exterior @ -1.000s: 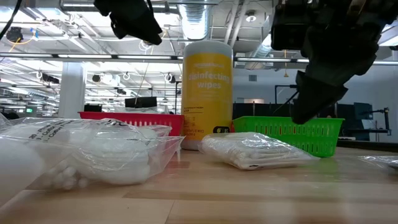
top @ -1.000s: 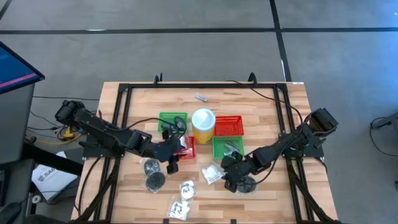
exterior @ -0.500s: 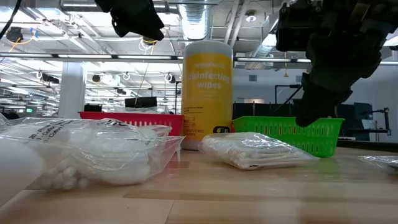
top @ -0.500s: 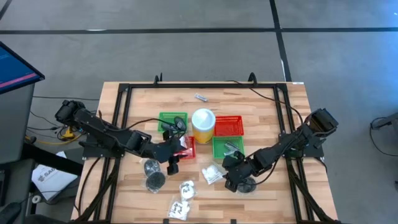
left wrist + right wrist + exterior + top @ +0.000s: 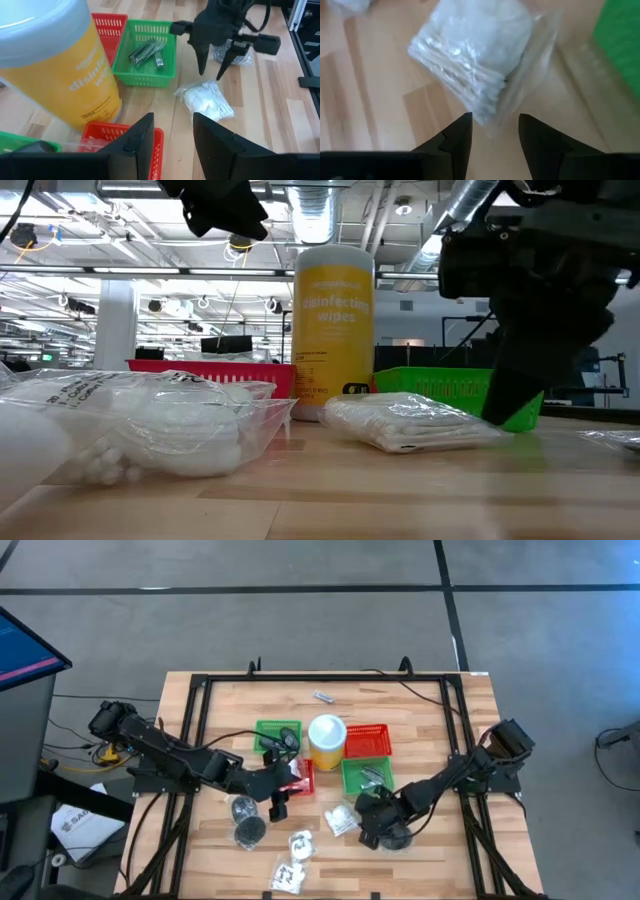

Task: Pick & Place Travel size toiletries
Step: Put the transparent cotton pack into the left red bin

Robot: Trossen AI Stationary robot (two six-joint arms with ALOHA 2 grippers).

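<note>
A clear packet of white pieces (image 5: 470, 65) lies flat on the wooden table (image 5: 440, 710), near the front; it also shows as packet (image 5: 341, 821) and packet (image 5: 410, 421). My right gripper (image 5: 495, 131) is open and slants down over the packet's near edge. It shows from the front as the right gripper (image 5: 211, 73) and from the side as the right gripper (image 5: 515, 395). My left gripper (image 5: 173, 136) is open and empty. It hangs high over a red basket (image 5: 112, 142) beside the yellow cup (image 5: 326, 740). My right gripper's fingers (image 5: 455, 135) stand on either side of the packet's loose clear edge (image 5: 492, 122), coming from above at a slant. I cannot tell whether they touch it. The packet lies flat on the table.
Green basket (image 5: 365, 778) with silvery metal pieces sits just beyond the packet. Another red basket (image 5: 368, 742) and green basket (image 5: 277, 734) flank the cup. Bags of dark round pieces (image 5: 247, 821), printed packets (image 5: 294, 860) and another dark bag (image 5: 398, 838) lie near the front edge.
My right gripper has come down toward the packet of white pieces, staying open. The packet has not moved.
</note>
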